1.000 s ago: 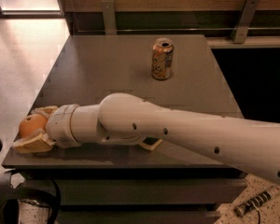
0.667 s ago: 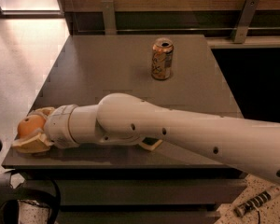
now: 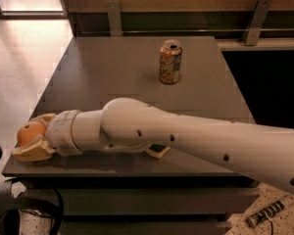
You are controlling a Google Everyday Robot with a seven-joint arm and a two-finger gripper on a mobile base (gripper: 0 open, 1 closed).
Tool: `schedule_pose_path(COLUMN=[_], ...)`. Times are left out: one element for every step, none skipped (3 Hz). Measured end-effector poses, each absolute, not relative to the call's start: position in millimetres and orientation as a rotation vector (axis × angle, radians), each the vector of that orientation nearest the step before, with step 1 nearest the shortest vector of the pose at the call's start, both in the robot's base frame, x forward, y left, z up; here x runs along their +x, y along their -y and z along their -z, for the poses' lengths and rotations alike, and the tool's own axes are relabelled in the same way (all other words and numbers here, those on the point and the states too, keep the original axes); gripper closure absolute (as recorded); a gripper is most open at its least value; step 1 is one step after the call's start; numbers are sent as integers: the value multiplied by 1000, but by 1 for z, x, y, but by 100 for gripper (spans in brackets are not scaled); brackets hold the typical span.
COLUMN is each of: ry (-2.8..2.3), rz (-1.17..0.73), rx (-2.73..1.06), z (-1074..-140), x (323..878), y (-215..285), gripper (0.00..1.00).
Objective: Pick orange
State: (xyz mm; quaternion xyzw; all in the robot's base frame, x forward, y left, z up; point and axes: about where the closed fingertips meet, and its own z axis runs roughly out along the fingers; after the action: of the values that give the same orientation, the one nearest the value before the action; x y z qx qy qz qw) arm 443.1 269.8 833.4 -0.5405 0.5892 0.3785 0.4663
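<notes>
hardly anything moved since a second ago: same spot for the orange (image 3: 29, 132), same reach for the arm (image 3: 201, 140), same place for the soda can (image 3: 170, 61). found at the near left corner of the dark grey table (image 3: 112, 67), right by the edge. caught between the two tan fingers (image 3: 33, 152) of the gripper (image 3: 27, 137), one curving over the far side of the fruit and the other lying along its near, lower side. closed only as far as the round fruit allows, both fingers against the peel. cannot tell whether resting on the tabletop or lifted just clear of it.

behind the gripper, a pale ringed wrist, then the thick white arm stretching low across the front of the table and out past the lower right. under the arm, a small tan piece (image 3: 158, 152) poking out onto the tabletop, not clear what.

well apart from the orange, toward the far middle of the table, the soda can standing upright with its top opened, orange pattern on its side.

beyond the table, a wood-panelled wall with two metal brackets (image 3: 257, 13). to the left, pale glossy floor (image 3: 19, 48). at the lower left, a black looped cable (image 3: 24, 212); at the lower right, a striped rod-like thing (image 3: 267, 212) on speckled ground.
</notes>
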Motion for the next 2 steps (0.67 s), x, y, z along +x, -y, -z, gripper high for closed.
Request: schedule_pose_path(ry=[-1385, -1299], rz=[-965, -962], rx=[-1316, -1310], z=[-849, -881], x=[448, 456], y=[-263, -249], gripper=[100, 100])
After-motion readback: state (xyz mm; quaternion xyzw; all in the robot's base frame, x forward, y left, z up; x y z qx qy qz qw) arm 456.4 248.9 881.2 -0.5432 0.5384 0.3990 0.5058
